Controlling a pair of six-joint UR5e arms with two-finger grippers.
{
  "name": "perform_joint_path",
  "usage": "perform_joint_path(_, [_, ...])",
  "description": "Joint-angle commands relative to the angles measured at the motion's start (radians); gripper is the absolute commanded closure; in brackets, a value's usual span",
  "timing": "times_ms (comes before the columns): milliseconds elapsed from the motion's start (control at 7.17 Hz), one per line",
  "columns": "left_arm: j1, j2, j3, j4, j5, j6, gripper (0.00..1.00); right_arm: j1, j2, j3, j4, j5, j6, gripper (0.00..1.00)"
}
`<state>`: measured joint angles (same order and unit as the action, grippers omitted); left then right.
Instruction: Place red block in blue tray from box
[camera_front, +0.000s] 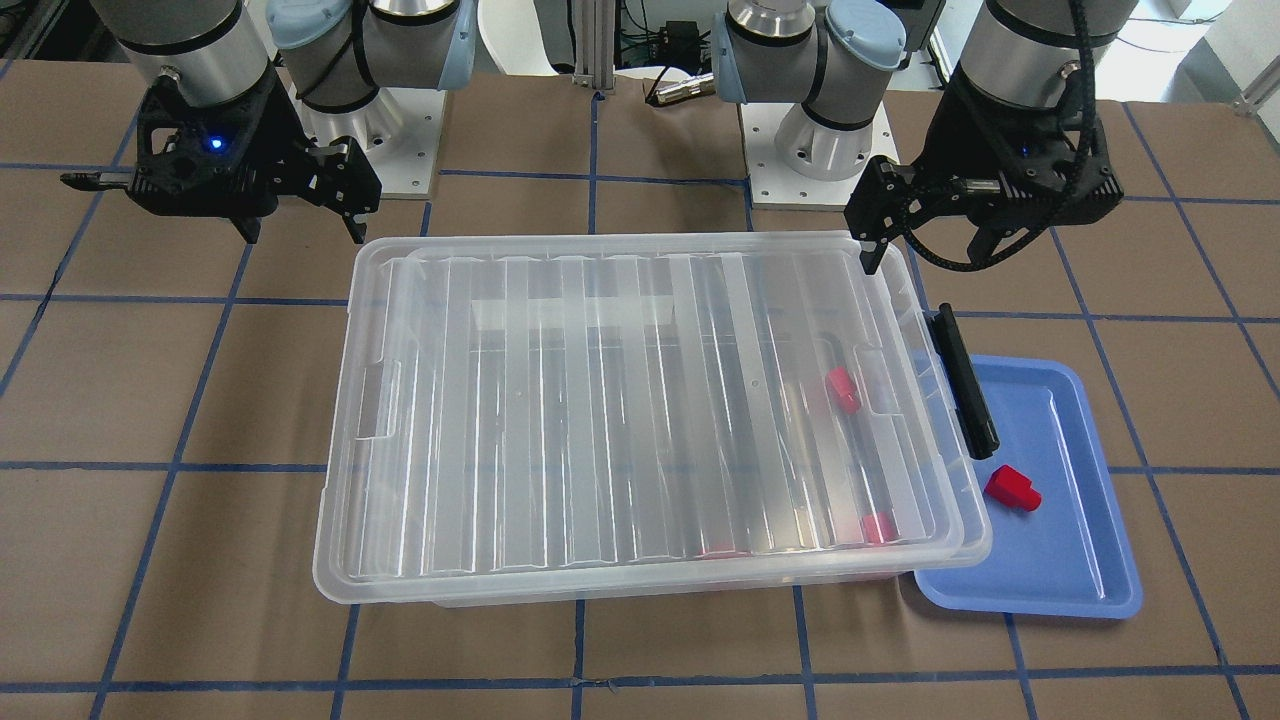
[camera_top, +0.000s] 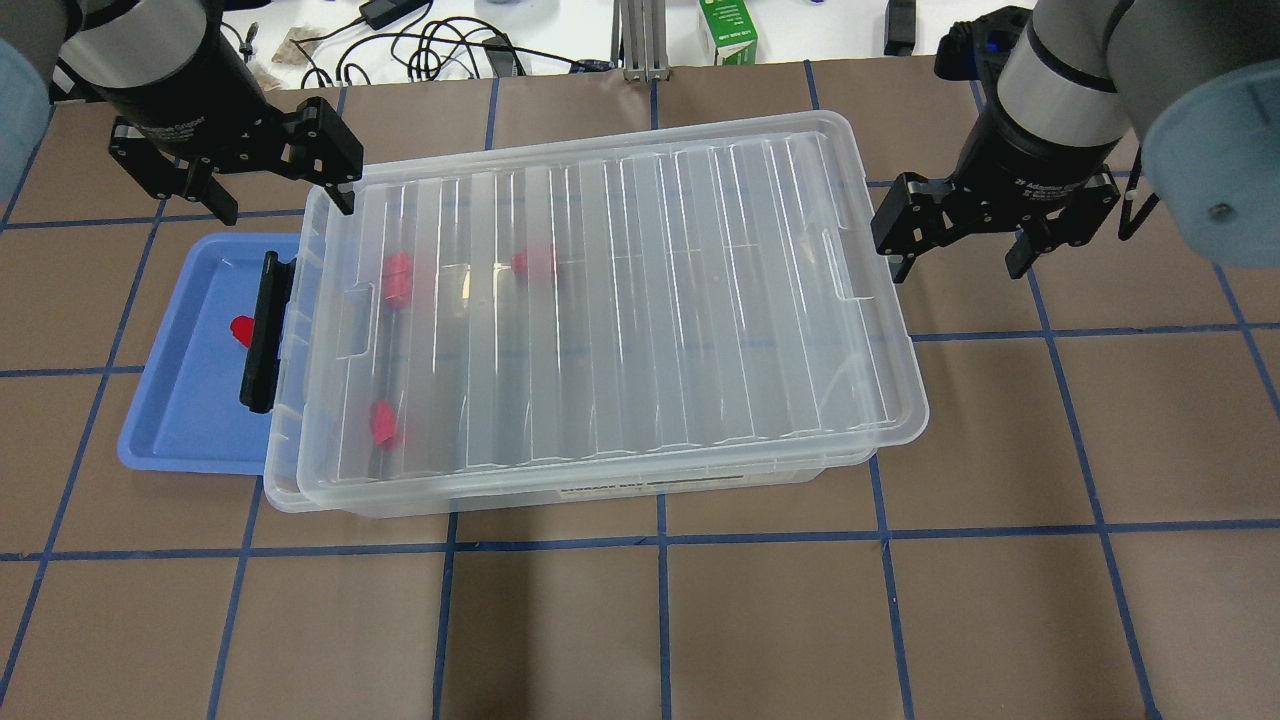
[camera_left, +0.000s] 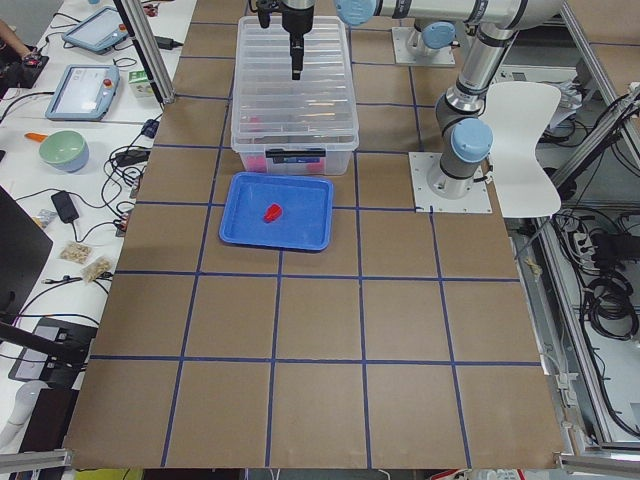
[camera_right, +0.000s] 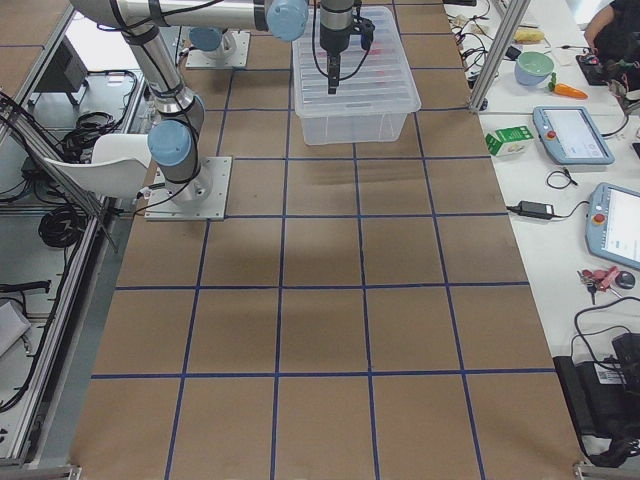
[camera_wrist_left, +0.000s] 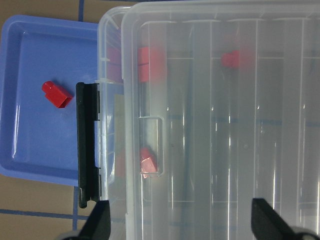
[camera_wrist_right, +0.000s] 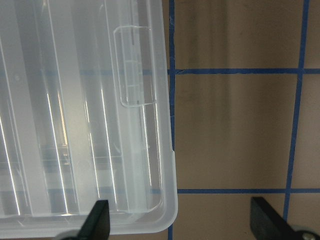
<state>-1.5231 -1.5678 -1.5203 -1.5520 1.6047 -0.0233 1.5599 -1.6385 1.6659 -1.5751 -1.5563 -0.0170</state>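
Red block: one red block (camera_front: 1012, 488) lay on the floor of the blue tray (camera_front: 1060, 565), on its side, near the middle.
Blue tray: it stood on the table (camera_top: 660, 620) at the latch end of the box (camera_top: 600, 300); the rim of the box hid one long edge of it.
Box: the ribbed clear lid (camera_front: 620, 400) was on it, sitting a little shifted over the base. The black latch bar (camera_front: 965, 382) stood at the end toward the tray.
Other red blocks: three more (camera_top: 397, 279) (camera_top: 535, 262) (camera_top: 382, 423) showed blurred through the lid, all in the half of the box near the latch.
Left gripper: the left gripper (camera_top: 288, 208) hung above the far corner of the box at the latch end. Its fingers were spread wide and held nothing.
Right gripper: the right gripper (camera_top: 955, 266) hung above the table just beside the other end of the box. Its fingers were also spread wide, with nothing between them.
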Motion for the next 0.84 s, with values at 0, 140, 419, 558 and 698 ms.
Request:
perform_joint_path(0, [-0.002,-0.003,0.002,0.0,0.0,-0.001,0.0,0.002,0.0,0.005,0.006,0.001,0.0,0.0])
perform_joint_path(140, [-0.002,-0.002,0.002,0.0,0.004,-0.001,0.0,0.002,0.003,0.005,0.0,0.001,0.0,0.0])
perform_joint_path(419, [-0.002,-0.003,0.002,0.0,0.004,-0.001,0.0,-0.006,0.005,0.005,-0.006,0.001,-0.001,0.0])
perform_joint_path(558, [-0.002,-0.003,0.0,0.0,0.006,-0.001,0.0,-0.004,0.005,0.006,-0.003,0.001,0.0,0.0])
perform_joint_path(698, [-0.002,-0.005,-0.001,0.001,0.005,-0.001,0.0,-0.004,0.003,0.006,-0.005,0.002,0.0,0.0])
